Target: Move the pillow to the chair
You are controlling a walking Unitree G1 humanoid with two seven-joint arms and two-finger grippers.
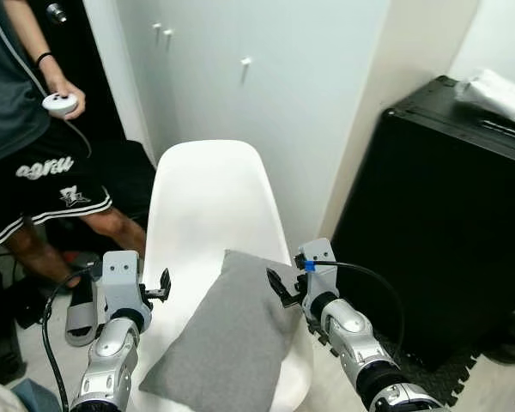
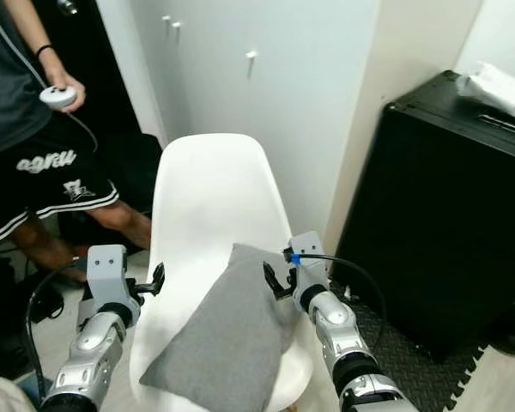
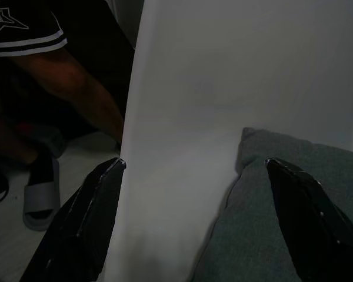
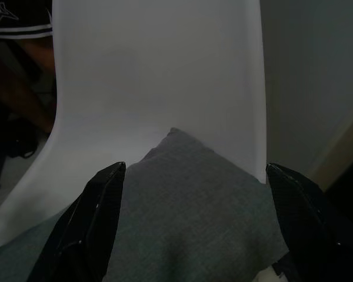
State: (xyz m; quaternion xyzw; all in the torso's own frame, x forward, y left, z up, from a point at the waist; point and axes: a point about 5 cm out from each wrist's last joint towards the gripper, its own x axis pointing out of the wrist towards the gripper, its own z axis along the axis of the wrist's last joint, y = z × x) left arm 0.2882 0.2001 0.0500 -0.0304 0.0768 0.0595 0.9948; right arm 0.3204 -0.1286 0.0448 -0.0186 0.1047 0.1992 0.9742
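A grey pillow (image 1: pixel 227 343) lies on the seat of the white shell chair (image 1: pixel 210 197), its top corner against the backrest and its lower end hanging over the seat's front edge. My left gripper (image 1: pixel 163 284) is open by the chair's left rim, a little apart from the pillow. In the left wrist view its fingers (image 3: pixel 100 205) spread wide across the chair's edge. My right gripper (image 1: pixel 280 287) is open at the pillow's upper right corner. The right wrist view shows the pillow (image 4: pixel 188 205) lying between and beyond the wide-spread fingers (image 4: pixel 100 200).
A person stands at the left holding a white controller (image 1: pixel 60 104); a grey slipper (image 1: pixel 81 309) is on their foot. A black cabinet (image 1: pixel 438 223) stands close on the right with a white bundle (image 1: pixel 498 90) on top. White cupboard doors (image 1: pixel 266 86) are behind the chair.
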